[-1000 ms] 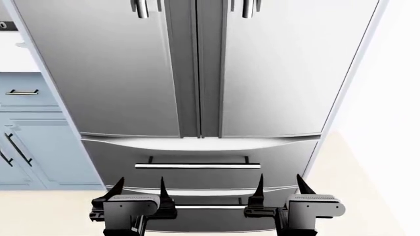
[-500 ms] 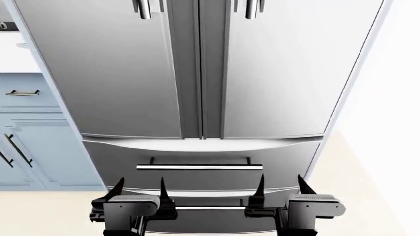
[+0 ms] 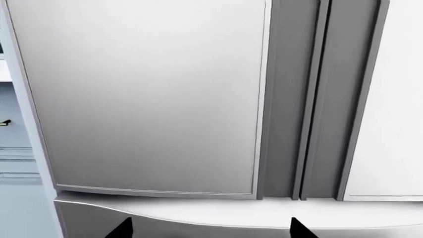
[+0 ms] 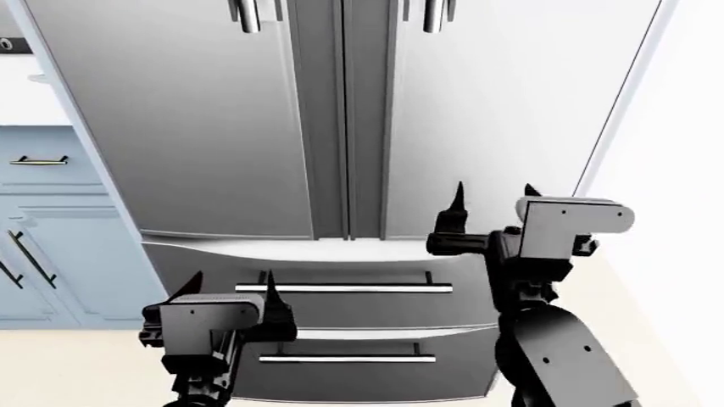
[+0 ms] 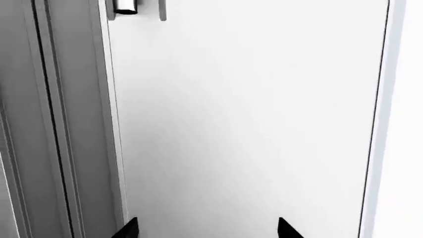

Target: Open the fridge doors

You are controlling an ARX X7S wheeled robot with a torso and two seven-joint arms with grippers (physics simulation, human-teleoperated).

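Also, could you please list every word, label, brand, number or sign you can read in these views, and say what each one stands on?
None: no readable text shows in any view.
The fridge doors are plain brushed steel, with no brand or label.
The two drawers below them carry only bar handles.
The light-blue cabinets bear no writing.
The left claw and right claw show no markings.

Two black arms at the bottom of the head view, each ending in a light-grey, round-cornered wrist block. Left gripper (image 4: 233, 287) and right gripper (image 4: 493, 196) with thin, black, pointed fingers. Glossy rounded black link (image 4: 565, 356) at lower right. Small dark screw dots on block faces.
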